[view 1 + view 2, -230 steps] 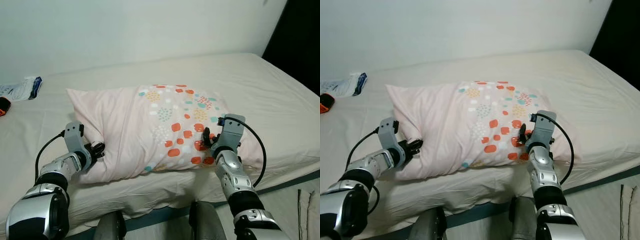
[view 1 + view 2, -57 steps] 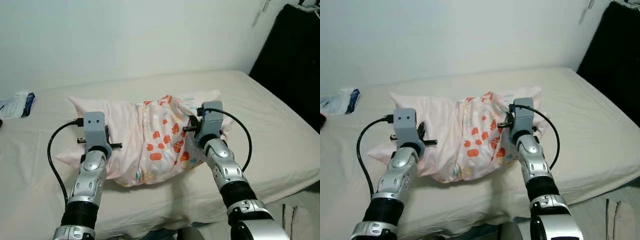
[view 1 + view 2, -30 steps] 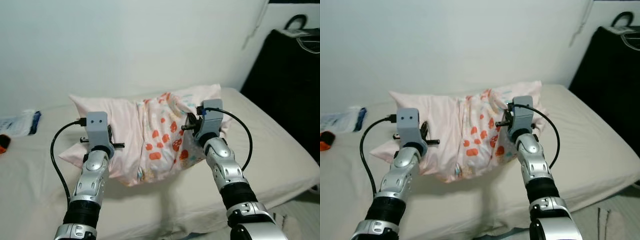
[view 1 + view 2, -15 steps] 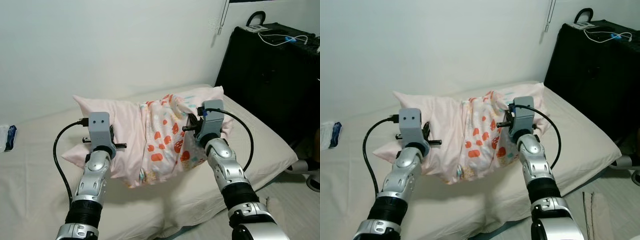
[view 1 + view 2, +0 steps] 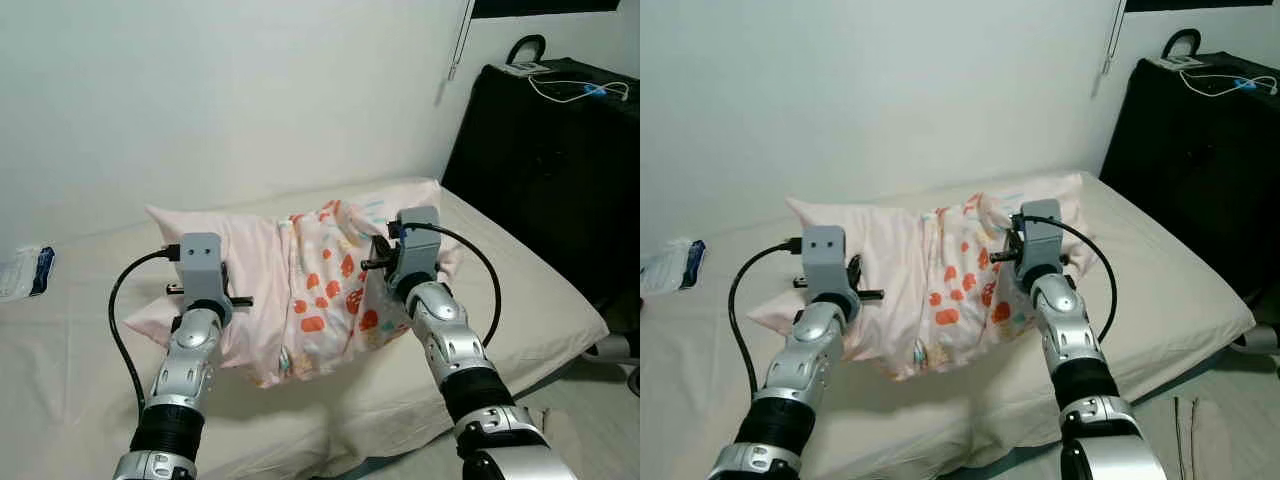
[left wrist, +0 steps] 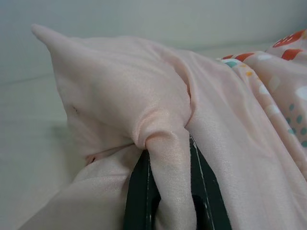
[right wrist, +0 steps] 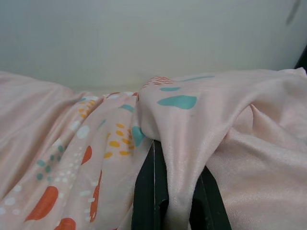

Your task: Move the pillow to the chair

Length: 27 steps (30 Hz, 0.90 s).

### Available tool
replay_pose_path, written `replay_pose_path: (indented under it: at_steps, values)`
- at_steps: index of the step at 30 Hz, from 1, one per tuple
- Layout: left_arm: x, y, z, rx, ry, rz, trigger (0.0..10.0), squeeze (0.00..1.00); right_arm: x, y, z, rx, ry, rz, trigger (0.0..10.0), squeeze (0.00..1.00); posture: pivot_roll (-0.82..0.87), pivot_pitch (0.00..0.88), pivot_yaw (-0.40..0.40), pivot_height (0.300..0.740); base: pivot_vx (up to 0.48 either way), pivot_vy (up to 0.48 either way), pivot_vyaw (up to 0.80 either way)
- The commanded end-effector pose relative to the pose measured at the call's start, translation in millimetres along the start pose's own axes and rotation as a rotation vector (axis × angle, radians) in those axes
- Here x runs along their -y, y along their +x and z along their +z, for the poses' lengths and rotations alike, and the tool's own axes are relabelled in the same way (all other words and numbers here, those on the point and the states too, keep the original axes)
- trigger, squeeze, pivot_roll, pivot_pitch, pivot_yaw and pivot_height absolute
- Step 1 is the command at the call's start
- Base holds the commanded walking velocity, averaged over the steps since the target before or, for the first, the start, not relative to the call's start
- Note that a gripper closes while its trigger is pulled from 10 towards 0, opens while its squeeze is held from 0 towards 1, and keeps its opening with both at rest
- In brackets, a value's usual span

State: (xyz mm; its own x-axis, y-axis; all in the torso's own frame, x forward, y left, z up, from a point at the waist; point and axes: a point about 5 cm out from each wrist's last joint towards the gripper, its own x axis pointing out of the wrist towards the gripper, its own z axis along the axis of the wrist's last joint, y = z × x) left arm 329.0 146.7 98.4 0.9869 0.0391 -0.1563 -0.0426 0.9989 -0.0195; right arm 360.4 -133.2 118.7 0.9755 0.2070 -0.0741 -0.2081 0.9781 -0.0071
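Note:
A pale pink pillow (image 5: pixel 300 285) with orange and teal spots hangs bunched between my two arms, lifted above the cream bed (image 5: pixel 520 290). My left gripper (image 6: pixel 165 191) is shut on a fold of the pillow's plain left end. My right gripper (image 7: pixel 170 191) is shut on a fold at its spotted right end. In the head views both grippers' fingers are buried in the cloth, with the left wrist (image 5: pixel 203 275) and right wrist (image 5: pixel 415 245) level with each other. The pillow's lower edge sags close to the mattress.
The bed fills the foreground, its right edge dropping to the floor (image 5: pixel 1230 410). A tall black case (image 5: pixel 545 170) with cables on top stands at the right against the white wall. A white and blue packet (image 5: pixel 25 272) lies on the bed at far left.
The camera has swung slightly, shifting the scene. The pillow stays gripped at both ends and has been lifted off the bed.

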Motion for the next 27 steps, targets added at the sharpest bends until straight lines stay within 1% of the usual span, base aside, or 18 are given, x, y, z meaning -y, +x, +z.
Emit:
replay_pose_path:
  at_steps: [1, 4, 6, 8, 18, 27]
  values:
    - [11.3, -0.2, 4.0, 0.037, 0.034, -0.054, 10.0, 0.0, -10.5, 1.6, 3.6, 0.026, -0.011, 0.039, 10.0, 0.0, -0.03, 0.0, -0.058, 0.74, 0.0, 0.0, 0.0]
    - [13.3, -0.8, 3.0, 0.038, 0.068, -0.073, 10.0, 0.0, -9.7, 0.9, 0.1, 0.006, -0.014, 0.034, 10.0, 0.0, -0.03, 0.0, -0.057, 0.74, 0.0, 0.0, 0.0]
    - [13.9, -0.9, 3.1, 0.038, 0.071, -0.075, 10.0, 0.0, -9.4, 0.7, -1.1, -0.003, -0.016, 0.033, 10.0, 0.0, -0.03, 0.0, -0.056, 0.74, 0.0, 0.0, 0.0]
    - [14.6, -0.8, 3.2, 0.035, 0.071, -0.077, 10.0, 0.0, -10.2, 0.7, -3.4, -0.018, -0.004, 0.043, 10.0, 0.0, -0.03, 0.0, -0.058, 0.74, 0.0, 0.0, -0.8]
    - [16.8, -2.2, 3.1, 0.037, 0.082, -0.082, 10.0, 0.0, -12.6, 2.0, -4.3, -0.021, -0.012, 0.046, 10.0, 0.0, -0.02, 0.0, -0.059, 0.74, 0.0, 0.0, -0.8]
    - [15.3, -3.0, 3.3, 0.037, 0.08, -0.076, 10.0, 0.0, -14.9, 3.3, -5.1, -0.033, -0.004, 0.049, 10.0, 0.0, -0.01, 0.0, -0.066, 0.74, 0.0, 0.0, -0.8]
